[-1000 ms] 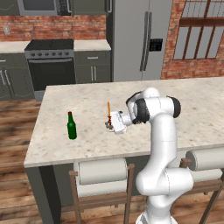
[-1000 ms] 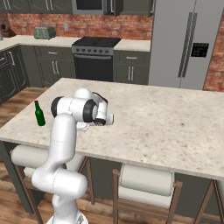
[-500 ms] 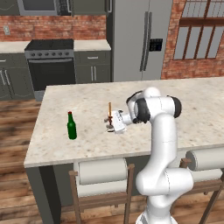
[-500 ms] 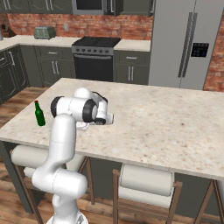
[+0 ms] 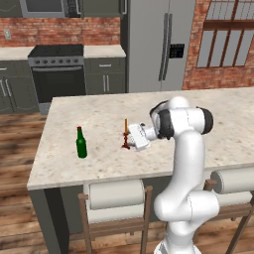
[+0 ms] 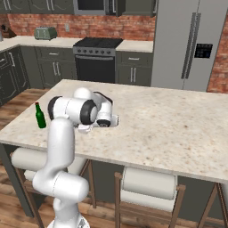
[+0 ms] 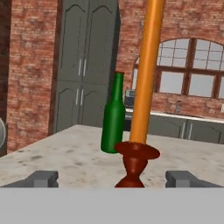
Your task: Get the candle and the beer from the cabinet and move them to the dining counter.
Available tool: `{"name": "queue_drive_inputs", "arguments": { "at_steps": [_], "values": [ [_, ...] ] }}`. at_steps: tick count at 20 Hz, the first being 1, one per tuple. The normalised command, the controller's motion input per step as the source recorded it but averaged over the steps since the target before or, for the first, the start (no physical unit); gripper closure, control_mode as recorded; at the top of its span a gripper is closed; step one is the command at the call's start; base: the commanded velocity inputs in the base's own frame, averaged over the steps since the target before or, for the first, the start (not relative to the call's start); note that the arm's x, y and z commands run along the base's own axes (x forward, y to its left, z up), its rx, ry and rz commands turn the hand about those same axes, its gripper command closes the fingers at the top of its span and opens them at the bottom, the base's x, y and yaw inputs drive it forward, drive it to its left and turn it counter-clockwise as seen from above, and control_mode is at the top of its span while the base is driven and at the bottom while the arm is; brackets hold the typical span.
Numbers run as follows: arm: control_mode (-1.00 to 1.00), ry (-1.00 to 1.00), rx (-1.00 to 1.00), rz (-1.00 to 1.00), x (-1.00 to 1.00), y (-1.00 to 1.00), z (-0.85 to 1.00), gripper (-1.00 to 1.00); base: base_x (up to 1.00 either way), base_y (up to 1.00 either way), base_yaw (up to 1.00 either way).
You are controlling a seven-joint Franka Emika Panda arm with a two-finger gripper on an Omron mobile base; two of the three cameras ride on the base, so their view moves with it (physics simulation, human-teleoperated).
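Hand view looks level along the dining counter (image 7: 52,153), which suits setting the candle (image 7: 142,100) down upright: its dark red flared holder stands on the stone between the gripper (image 7: 112,178) fingers, which are spread wide, clear of it. The thin orange taper rises straight. Beyond it the green beer (image 5: 81,144) stands on the same top, apart.
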Motion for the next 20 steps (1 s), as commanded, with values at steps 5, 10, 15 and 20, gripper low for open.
{"name": "queue_drive_inputs", "arguments": {
  "at_steps": [5,10,15,20],
  "values": [
    [-1.00,0.00,0.00,-0.01,-0.07,-0.28,0.34,-1.00,0.00,0.00,0.00],
    [-1.00,0.01,0.00,-0.02,-0.04,-0.29,0.27,-1.00,0.00,0.00,0.00],
    [-1.00,0.00,0.00,-0.04,-0.30,-0.32,0.29,-1.00,0.00,0.00,0.00],
    [-1.00,0.00,0.00,-0.08,-0.83,-0.22,0.40,-1.00,0.00,0.00,0.00]
  ]
}}
